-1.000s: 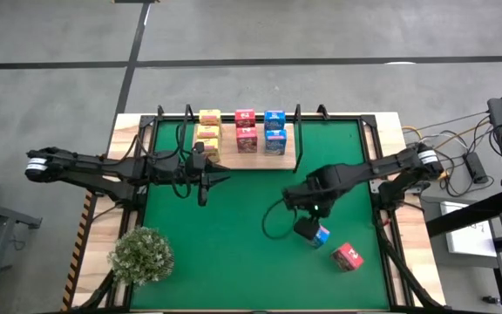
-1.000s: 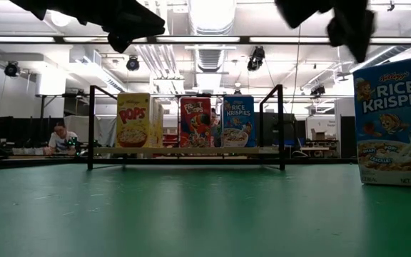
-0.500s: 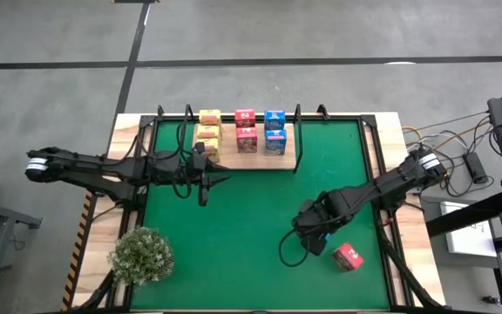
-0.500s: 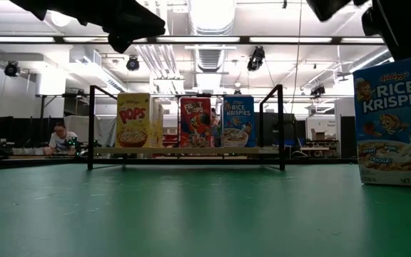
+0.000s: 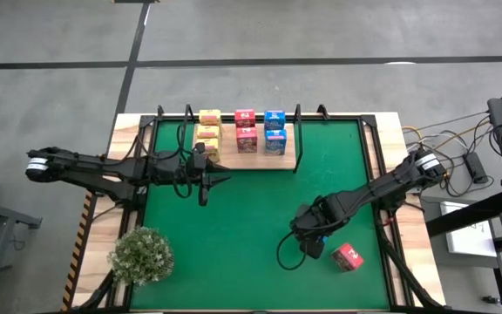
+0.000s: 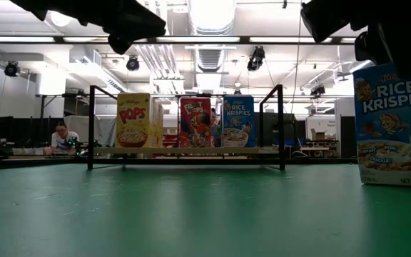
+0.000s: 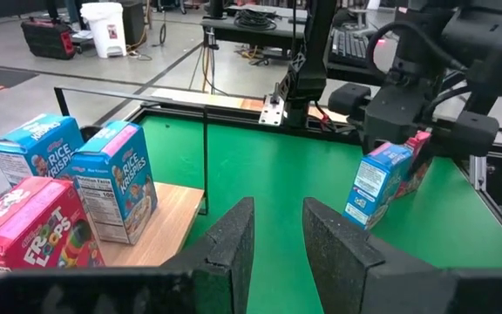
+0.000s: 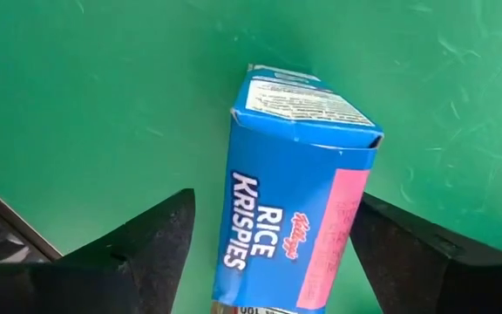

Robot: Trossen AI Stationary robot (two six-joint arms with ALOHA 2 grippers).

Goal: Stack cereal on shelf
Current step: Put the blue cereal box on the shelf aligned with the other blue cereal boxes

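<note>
Currently, largest to smallest:
Green mat [image 5: 234, 218]: holds a loose blue Rice Krispies carton [image 8: 295, 187] standing upright, and a pink-red carton [image 5: 348, 256] lying nearby.
Shelf [image 5: 247, 157]: wooden board at the mat's far edge carrying yellow cartons [image 5: 207, 131], pink-red Froot Loops cartons [image 5: 245, 127] and blue Rice Krispies cartons [image 5: 274, 131].
Right gripper [image 5: 314, 243]: fingers spread wide either side of the loose blue carton, not clamped on it.
Left gripper [image 5: 203, 187]: hangs beside the shelf, fingers partly apart, grasping nothing.
Change: right gripper has come down from beside the carton to straddle it.
Writing: "POPS", "Froot Loops", "Kellogg's Rice Krispies".
</note>
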